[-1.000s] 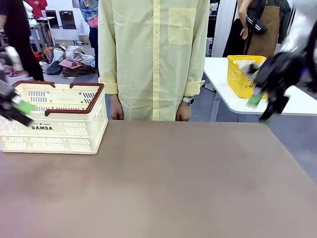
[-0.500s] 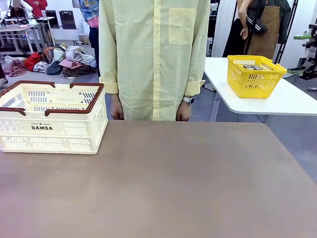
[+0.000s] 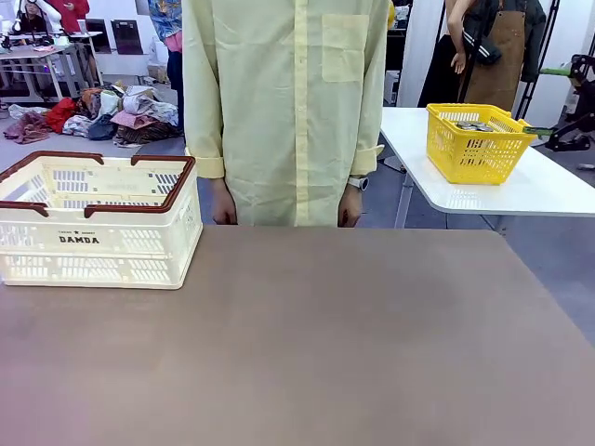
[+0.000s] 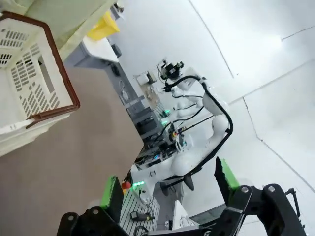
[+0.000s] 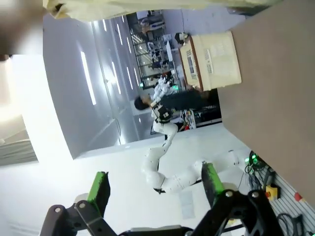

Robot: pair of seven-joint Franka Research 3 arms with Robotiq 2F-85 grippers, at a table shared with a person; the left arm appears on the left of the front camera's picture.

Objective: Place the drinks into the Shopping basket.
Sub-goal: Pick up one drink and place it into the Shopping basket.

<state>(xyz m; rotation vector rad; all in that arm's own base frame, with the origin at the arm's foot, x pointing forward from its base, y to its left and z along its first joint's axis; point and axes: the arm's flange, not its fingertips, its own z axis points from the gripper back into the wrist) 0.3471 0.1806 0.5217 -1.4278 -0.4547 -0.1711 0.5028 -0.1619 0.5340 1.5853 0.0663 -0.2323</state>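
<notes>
Apparently pre-pick, with left gripper (image 4: 167,172) and right gripper (image 5: 154,171) spread wide and empty, basket (image 3: 93,240) at middle left; next needs locating a can, then closing round it.

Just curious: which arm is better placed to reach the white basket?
Left, likely: the basket stands left on the table, close in the left pincer's view, far off from the right pincer. Both open.
</notes>
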